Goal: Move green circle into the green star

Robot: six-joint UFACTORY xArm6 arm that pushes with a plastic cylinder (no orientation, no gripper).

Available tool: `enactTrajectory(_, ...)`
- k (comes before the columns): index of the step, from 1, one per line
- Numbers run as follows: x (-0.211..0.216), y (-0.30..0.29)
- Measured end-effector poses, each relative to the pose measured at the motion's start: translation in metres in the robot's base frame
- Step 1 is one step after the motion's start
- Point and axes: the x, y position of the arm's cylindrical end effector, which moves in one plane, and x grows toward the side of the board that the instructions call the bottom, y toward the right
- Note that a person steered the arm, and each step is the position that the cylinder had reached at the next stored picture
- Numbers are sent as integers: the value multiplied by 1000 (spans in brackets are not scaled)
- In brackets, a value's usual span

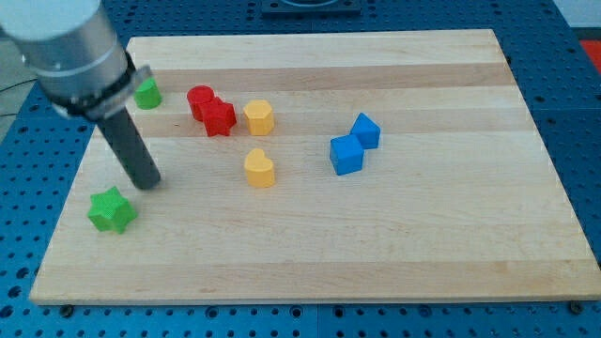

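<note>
A pale wooden board (376, 244) lies on a blue perforated table, seen from above and slightly in front. My tip (147, 181), the bare lower end of a dark rod with nothing to open or close and nothing held, rests on the board near the view's left edge. The green circle (146, 93) sits toward the view's top left, partly hidden behind the arm's grey body, so its shape is hard to confirm. The green star (112, 209) lies below it, close to the view's left edge, just down and left of my tip. My tip stands between the two green blocks, touching neither. Further right are a red cylinder (199, 99) touching a red block (219, 118), a yellow block (259, 116) beside them, a second yellow block (260, 168) below, and a blue cube and a blue triangle touching each other (all well clear of the green pair). By my judgement the push has not begun: the tip needs to travel round to the far, upper side of the green circle, then drive it down toward the star.
</note>
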Motion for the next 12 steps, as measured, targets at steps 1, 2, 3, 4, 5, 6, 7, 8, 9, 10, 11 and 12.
enactTrajectory(1, -46, -36)
enactTrajectory(2, -85, 11)
enactTrajectory(3, -130, 21)
enactTrajectory(4, -158, 8)
enactTrajectory(5, -158, -25)
enactTrajectory(6, -151, -53)
enactTrajectory(7, -168, -70)
enactTrajectory(8, -112, -24)
enactTrajectory(9, -57, -16)
enactTrajectory(10, -117, -4)
enactTrajectory(11, -133, -37)
enactTrajectory(12, -102, -63)
